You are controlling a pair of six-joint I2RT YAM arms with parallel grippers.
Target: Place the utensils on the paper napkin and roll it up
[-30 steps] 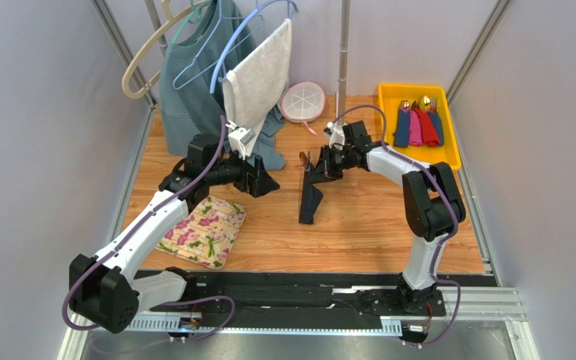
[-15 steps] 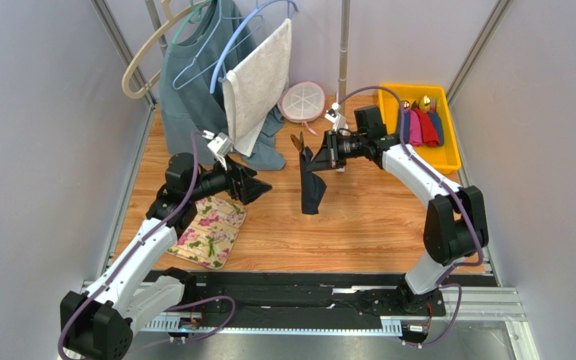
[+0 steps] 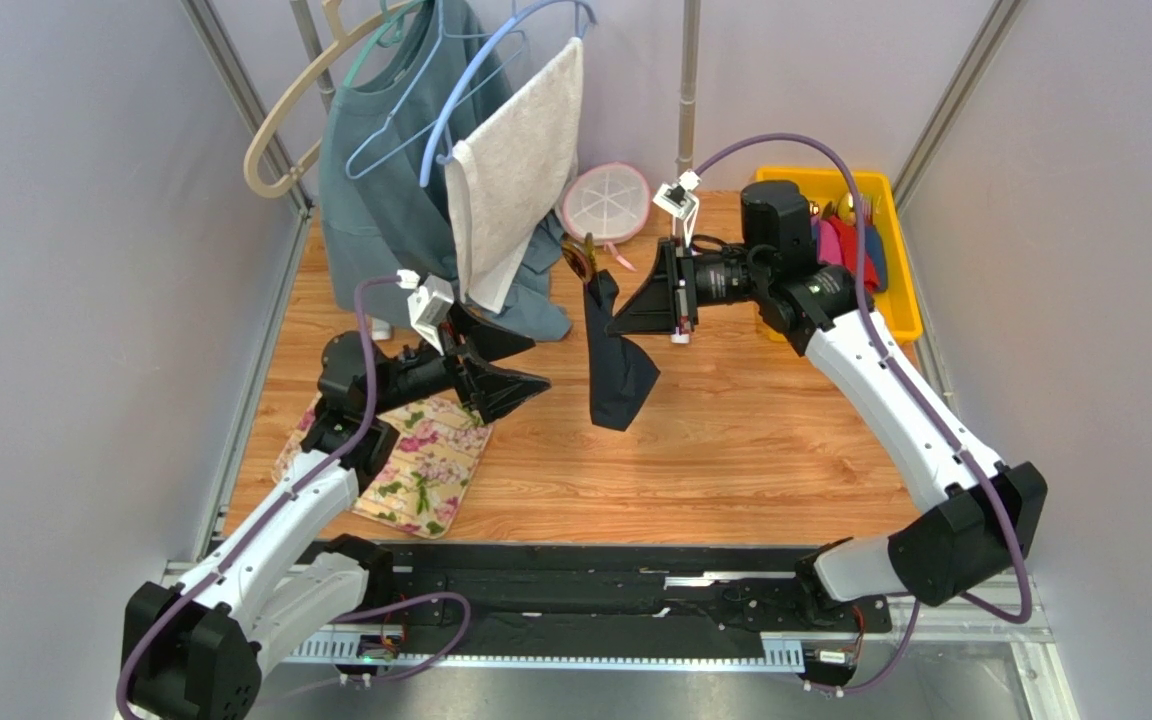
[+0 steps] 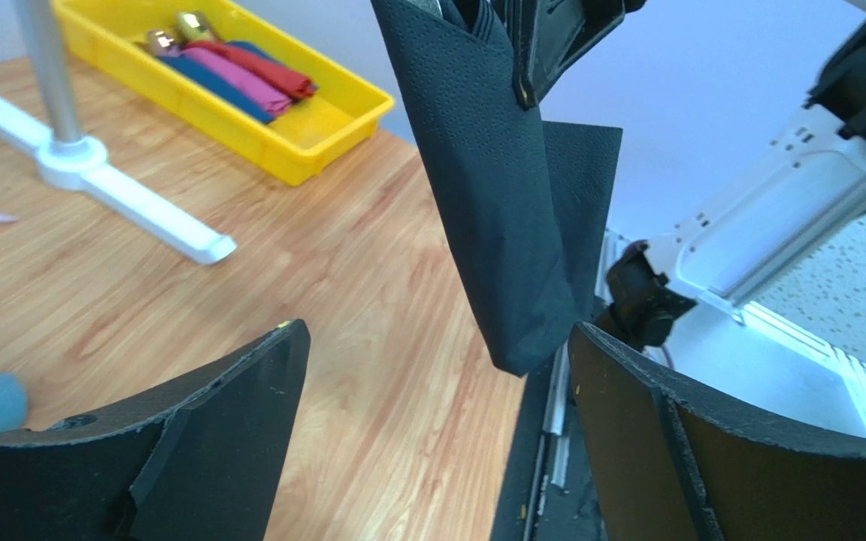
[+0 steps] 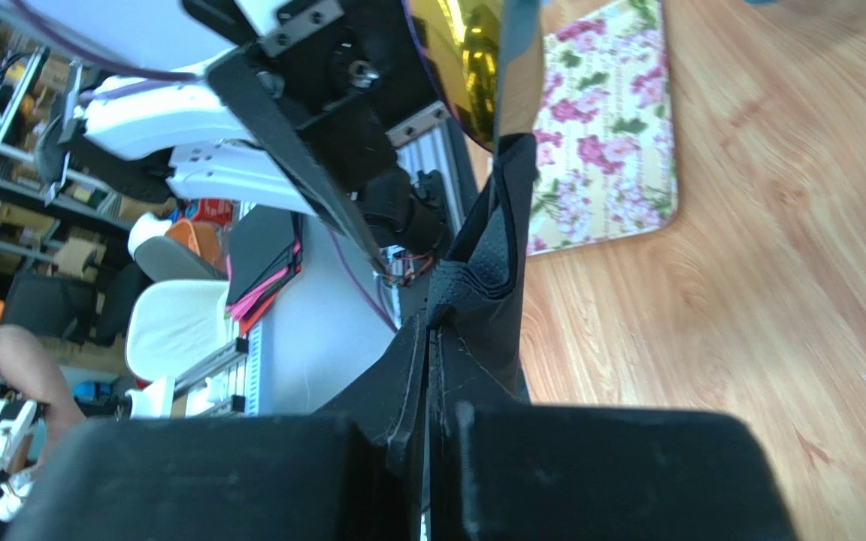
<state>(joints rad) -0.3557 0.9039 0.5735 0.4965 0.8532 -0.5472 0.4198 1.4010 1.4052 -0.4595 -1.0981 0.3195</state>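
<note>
Clamping the loosely wrapped paper napkin (image 3: 620, 368) and utensils (image 3: 585, 258) in the closed right pincer (image 3: 630, 312), dangling beneath it; holding the empty left pincer (image 3: 530, 365) agape alongside. Next, likely lowering and tightening the roll.

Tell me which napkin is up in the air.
The black paper napkin, hanging from the right gripper; the coloured rolled napkins lie in the yellow tray.

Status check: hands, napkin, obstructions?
Right hand shut on thin black paper napkin, hanging above wooden table, shiny gold utensils tucked inside. Left hand open, empty, beside it. Nothing in between.
</note>
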